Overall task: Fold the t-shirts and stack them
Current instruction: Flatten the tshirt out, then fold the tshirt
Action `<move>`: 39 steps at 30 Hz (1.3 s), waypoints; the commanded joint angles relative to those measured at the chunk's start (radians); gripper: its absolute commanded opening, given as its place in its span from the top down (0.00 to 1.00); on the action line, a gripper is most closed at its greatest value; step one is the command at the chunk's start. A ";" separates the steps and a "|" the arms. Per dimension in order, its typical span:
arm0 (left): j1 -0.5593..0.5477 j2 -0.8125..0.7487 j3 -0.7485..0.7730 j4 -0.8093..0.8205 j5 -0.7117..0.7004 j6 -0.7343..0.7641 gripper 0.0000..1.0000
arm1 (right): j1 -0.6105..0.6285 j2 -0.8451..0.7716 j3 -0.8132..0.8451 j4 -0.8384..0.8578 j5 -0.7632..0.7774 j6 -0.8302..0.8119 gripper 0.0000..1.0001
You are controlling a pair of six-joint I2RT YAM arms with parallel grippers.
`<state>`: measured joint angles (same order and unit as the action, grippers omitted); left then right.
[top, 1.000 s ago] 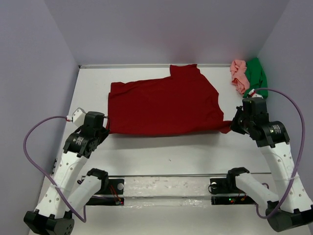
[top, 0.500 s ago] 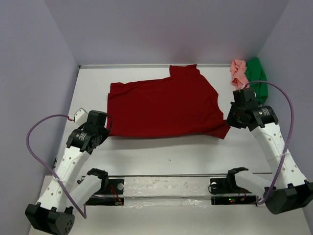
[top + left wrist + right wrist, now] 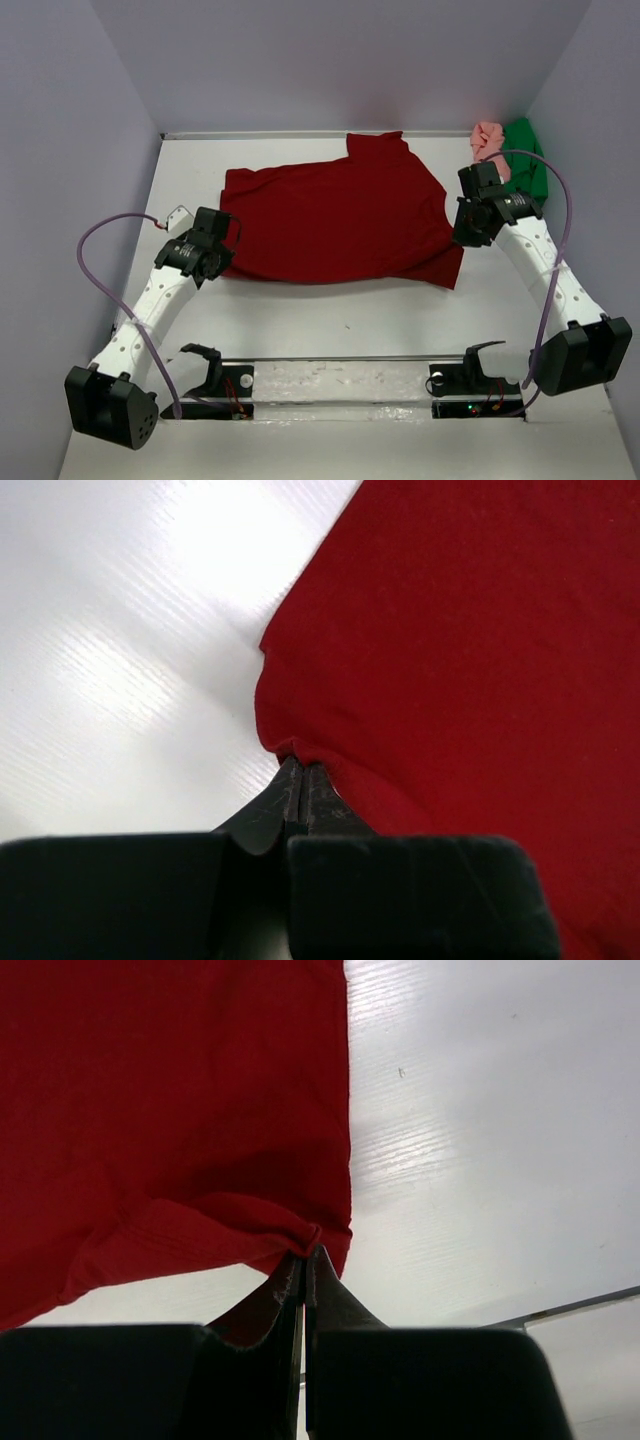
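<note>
The dark red t-shirt (image 3: 335, 220) lies spread across the middle of the white table (image 3: 340, 320), one sleeve pointing to the back. My left gripper (image 3: 222, 252) is shut on the red shirt's near left corner (image 3: 290, 748). On the other side my right gripper (image 3: 458, 230) is shut on the near right corner (image 3: 315, 1235), and that corner is lifted off the table. The pale pink t-shirt (image 3: 488, 145) and the bright green t-shirt (image 3: 528, 165) sit bunched together in the back right corner.
Grey walls close in the table at the left, back and right. A clear rail (image 3: 340, 375) with the arm bases runs along the near edge. The right arm's purple cable (image 3: 555, 250) loops over the table's right side.
Both grippers have moved their pinched corners only a little. The shirt's near hem is about where it was.
</note>
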<state>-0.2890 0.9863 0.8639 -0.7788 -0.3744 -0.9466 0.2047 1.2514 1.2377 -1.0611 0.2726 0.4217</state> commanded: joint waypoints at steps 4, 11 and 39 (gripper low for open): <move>-0.004 0.116 0.073 0.049 -0.046 0.022 0.98 | 0.007 0.054 0.060 0.062 0.066 -0.024 1.00; 0.001 0.183 0.086 0.052 -0.063 0.017 0.97 | 0.007 0.120 0.092 0.059 0.079 -0.031 1.00; 0.151 0.305 0.125 0.135 -0.049 0.120 0.97 | 0.007 0.394 0.373 0.072 0.128 -0.069 1.00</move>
<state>-0.1581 1.2804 0.9394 -0.6632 -0.3908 -0.8551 0.2047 1.6211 1.5463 -1.0142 0.3527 0.3683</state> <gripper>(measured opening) 0.036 0.025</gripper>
